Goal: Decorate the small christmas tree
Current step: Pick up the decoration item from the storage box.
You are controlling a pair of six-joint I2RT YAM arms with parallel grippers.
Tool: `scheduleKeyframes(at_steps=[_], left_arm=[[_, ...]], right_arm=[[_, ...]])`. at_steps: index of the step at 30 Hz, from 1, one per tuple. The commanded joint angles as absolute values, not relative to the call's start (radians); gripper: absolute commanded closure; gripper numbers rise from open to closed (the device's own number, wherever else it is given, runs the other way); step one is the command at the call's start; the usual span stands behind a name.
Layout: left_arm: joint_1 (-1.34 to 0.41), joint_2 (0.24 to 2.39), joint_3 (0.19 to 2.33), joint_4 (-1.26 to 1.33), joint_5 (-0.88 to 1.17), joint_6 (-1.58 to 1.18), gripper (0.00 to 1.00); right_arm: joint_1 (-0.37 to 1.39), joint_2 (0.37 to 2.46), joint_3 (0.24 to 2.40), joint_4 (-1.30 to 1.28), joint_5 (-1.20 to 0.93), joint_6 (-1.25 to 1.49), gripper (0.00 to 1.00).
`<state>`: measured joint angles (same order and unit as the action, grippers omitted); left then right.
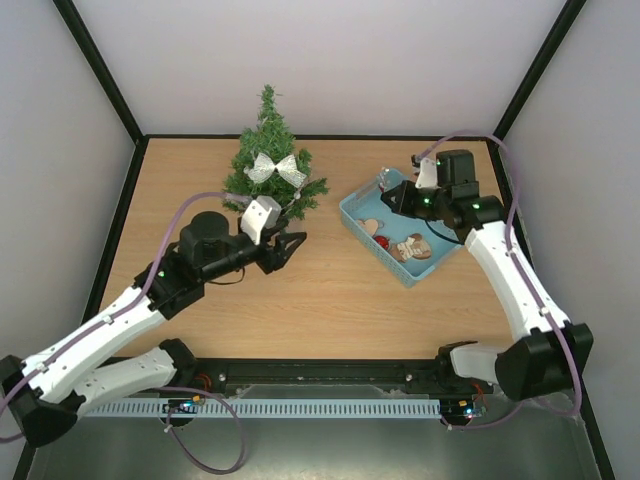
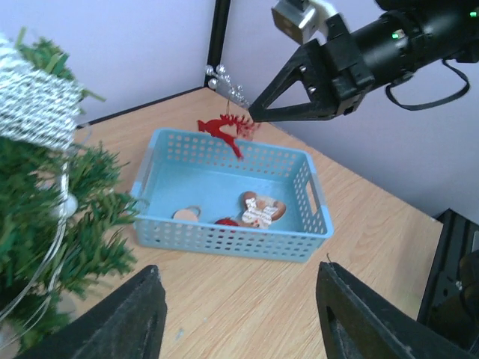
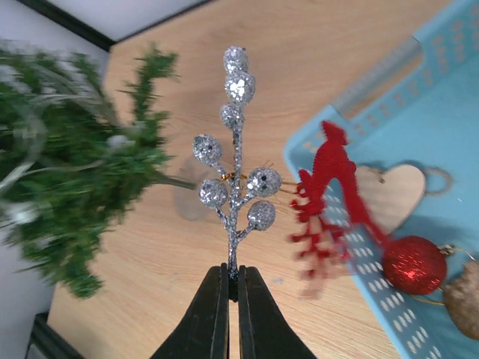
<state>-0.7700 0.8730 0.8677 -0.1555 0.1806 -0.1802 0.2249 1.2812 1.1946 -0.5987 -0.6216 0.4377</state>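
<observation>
Right end effector (image 3: 232, 288) pinches the thin stem of the silver sprig (image 3: 236, 161); left end effector (image 2: 239, 284) is spread. The red reindeer (image 3: 329, 196), seemingly snagged on it, could drop off in transit.

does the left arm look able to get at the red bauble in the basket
Probably yes. The left gripper is open and empty, bare table separates it from the blue basket, and the red bauble lies uncovered. The right gripper, holding a silver sprig nearby, might crowd it.
</observation>
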Motion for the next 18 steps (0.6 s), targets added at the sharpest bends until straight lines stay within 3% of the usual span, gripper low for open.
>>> scheduleKeyframes(at_steps=[1,6,11,18], left_arm=[[-0.828,0.947,0.936,-0.043,0.103,-0.136,0.46],[-0.85,1.046,0.985,0.08,0.143,-0.155,0.53],[-0.85,1.153,1.084,0.185,0.241,-0.322,0.54],[-0.846,1.355,1.309,0.168,0.357,-0.501,0.43]], right_arm=[[0.235,1.185,1.242,-0.609,-0.73,0.407,0.98],[0.235,1.078,1.212,-0.542,-0.81,0.344,0.98],[0.236,0.94,1.06,-0.313,-0.802,0.27,0.98],[0.236,0.841,0.883,-0.064,-0.763,0.147,0.98]])
